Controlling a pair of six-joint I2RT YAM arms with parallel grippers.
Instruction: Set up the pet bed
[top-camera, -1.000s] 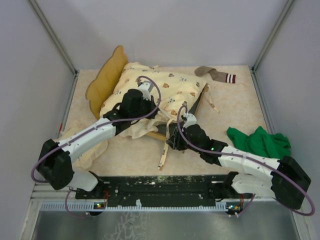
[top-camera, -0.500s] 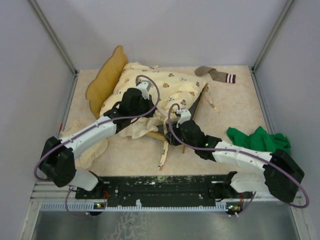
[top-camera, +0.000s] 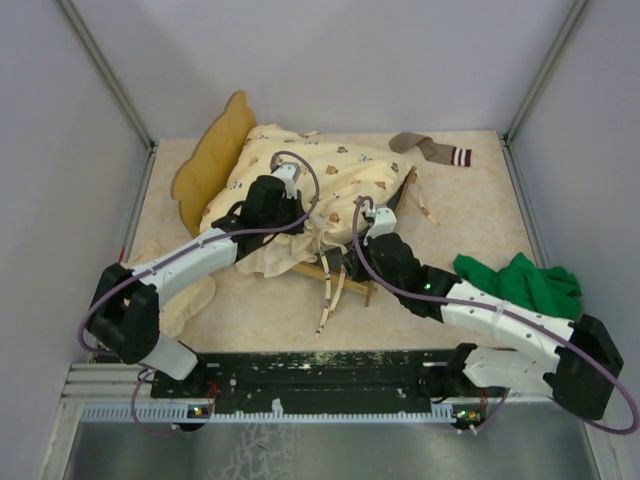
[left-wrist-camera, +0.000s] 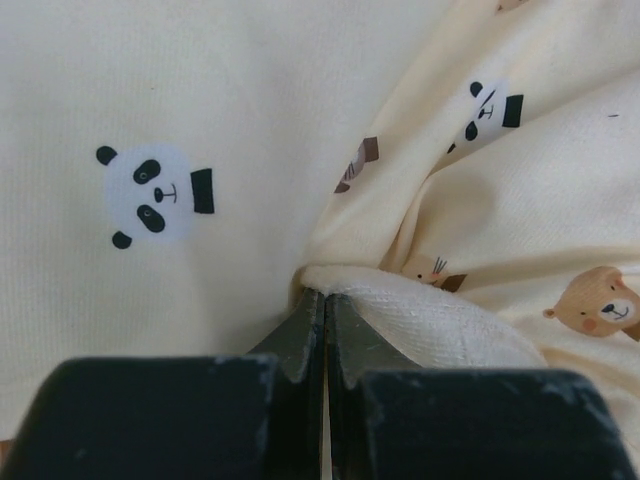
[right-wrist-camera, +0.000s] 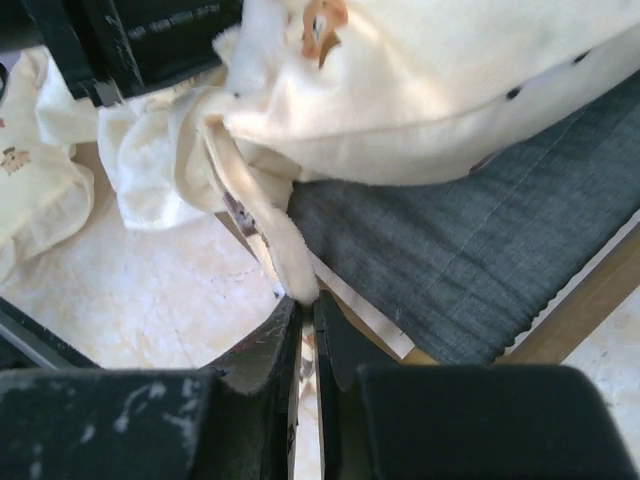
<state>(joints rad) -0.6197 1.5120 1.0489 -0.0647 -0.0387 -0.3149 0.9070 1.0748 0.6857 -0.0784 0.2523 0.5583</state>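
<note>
Pet bed, just beside right gripper

Cream panda-and-bear print quilt, dark grey pet bed base, green cloth

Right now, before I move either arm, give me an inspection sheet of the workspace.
Surface: beige table, partly covered.
Job's things: pet bed at the back left, quilt heaped over it.
Clutter: sock, green cloth.
Grippers: left gripper shut on quilt; right gripper shut on cream strap.
Cables: purple cables looped along both arms.
Surroundings: grey walls.
</note>
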